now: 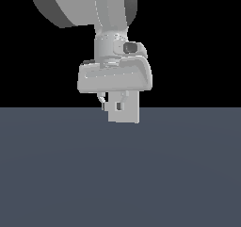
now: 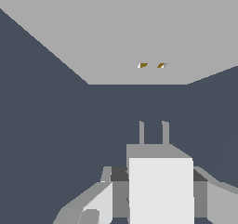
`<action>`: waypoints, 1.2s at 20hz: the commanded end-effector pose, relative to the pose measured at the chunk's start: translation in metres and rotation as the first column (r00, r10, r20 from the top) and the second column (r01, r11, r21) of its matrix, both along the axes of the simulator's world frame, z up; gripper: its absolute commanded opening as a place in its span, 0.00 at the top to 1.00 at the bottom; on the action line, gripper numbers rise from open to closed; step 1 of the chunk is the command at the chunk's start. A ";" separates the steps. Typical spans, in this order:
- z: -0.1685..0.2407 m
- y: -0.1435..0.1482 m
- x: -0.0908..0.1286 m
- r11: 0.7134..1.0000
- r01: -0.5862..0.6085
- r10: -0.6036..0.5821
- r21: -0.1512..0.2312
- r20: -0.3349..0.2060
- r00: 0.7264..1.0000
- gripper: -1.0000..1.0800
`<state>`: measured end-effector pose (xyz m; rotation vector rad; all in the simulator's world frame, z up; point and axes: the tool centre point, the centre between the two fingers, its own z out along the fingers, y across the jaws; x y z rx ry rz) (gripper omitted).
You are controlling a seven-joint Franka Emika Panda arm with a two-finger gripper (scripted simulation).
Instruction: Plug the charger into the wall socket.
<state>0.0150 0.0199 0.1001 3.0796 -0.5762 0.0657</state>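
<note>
Charger (image 2: 160, 186) in pincer (image 2: 158, 197) leaves both fingertips visible.

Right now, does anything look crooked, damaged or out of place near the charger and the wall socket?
Nothing stands out. The charger sits straight between the fingers of the gripper, its two prongs pointing toward the wall socket. The two holes look intact, and a gap separates them from the prongs.

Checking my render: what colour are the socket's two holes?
Orange-brown holes in the light-grey wall socket; clearest in the wrist view.
</note>
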 end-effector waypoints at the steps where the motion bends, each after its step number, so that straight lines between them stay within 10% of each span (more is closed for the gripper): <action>1: 0.000 0.000 0.000 1.000 -0.002 0.002 0.000 0.000 1.000 1.00; 24: 0.000 -0.017 0.043 1.000 -0.002 0.002 0.000 0.000 1.000 1.00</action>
